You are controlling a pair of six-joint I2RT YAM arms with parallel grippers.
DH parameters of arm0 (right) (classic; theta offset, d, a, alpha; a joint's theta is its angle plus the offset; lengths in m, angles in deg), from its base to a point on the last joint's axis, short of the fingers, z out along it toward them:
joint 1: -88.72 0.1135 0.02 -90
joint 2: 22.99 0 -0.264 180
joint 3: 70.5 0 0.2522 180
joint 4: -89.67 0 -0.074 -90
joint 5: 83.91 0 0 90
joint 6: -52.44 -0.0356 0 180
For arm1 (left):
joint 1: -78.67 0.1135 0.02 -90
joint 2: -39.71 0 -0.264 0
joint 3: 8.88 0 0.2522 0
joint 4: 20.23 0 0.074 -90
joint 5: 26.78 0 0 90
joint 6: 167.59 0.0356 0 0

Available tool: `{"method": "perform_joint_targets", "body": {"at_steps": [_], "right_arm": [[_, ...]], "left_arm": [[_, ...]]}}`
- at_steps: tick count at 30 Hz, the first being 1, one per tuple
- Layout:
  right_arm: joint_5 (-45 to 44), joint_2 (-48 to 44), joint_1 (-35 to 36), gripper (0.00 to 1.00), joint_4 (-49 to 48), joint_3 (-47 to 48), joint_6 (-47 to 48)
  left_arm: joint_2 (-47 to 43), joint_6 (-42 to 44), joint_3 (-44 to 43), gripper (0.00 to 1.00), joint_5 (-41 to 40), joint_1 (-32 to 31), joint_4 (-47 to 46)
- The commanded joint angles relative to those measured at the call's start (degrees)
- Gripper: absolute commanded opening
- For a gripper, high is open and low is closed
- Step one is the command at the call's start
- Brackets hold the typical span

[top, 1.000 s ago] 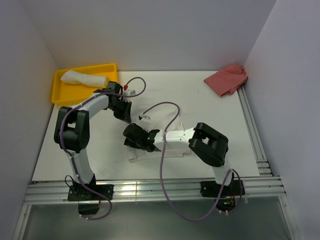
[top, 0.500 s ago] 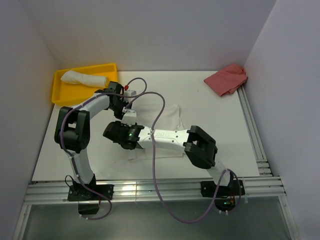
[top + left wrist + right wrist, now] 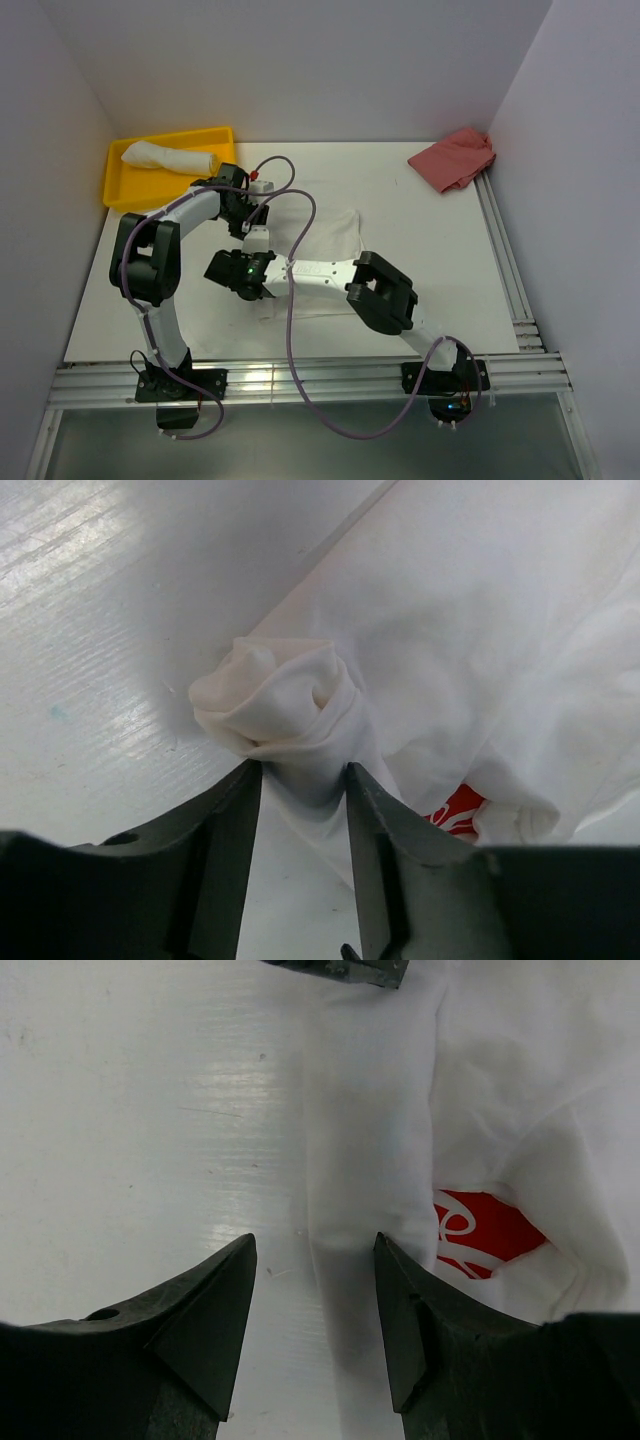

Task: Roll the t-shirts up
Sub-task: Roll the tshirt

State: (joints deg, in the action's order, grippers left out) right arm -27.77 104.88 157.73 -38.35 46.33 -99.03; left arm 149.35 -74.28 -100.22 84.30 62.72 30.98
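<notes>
Entry: I am watching a white t-shirt [image 3: 338, 226] lying on the table [image 3: 430, 260] between the two arms, with one edge loosely folded over and bunched at its end. The left gripper [image 3: 300, 772] is straddling that bunched end, and cloth is filling the narrow gap between its fingers. I cannot tell whether it is pinching or only touching. The right gripper [image 3: 314, 1242] is hanging with its jaws spread wide and holding nothing. One finger is sitting over bare table and the other over the shirt's folded edge. The red print [image 3: 482, 1232] is peeking out from under a fold just beside it. A rolled t-shirt [image 3: 166, 157] is resting in the yellow tray [image 3: 116, 196] at far left. A pink cloth [image 3: 452, 158] is lying at the far right corner.
</notes>
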Motion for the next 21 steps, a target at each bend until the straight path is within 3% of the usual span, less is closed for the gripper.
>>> {"method": "perform_joint_targets", "body": {"at_steps": [1, 6, 17, 20, 21], "right_arm": [[-2.3, 1.1, -0.5, 0.59, 5.3, 0.3, -2.4], [-2.7, 2.1, -0.5, 0.59, 8.7, 0.3, -3.8], [-2.8, 4.3, -0.5, 0.60, 12.5, 1.2, -4.6], [-2.3, 4.1, -0.5, 0.55, 11.6, -0.2, -4.3], [-1.5, 3.4, -0.7, 0.46, 9.9, -1.0, -3.9]], "left_arm": [[-0.6, -0.1, -1.7, 0.48, -0.2, -0.4, -0.2], [-0.9, 0.1, -2.6, 0.59, -0.3, -0.4, 0.2], [-1.2, 0.2, -4.3, 0.62, -0.3, -0.4, 1.0], [-1.5, 0.2, -4.7, 0.62, -0.1, -0.3, 1.3], [-1.6, 0.2, -4.8, 0.62, -0.1, -0.3, 1.4]]}}
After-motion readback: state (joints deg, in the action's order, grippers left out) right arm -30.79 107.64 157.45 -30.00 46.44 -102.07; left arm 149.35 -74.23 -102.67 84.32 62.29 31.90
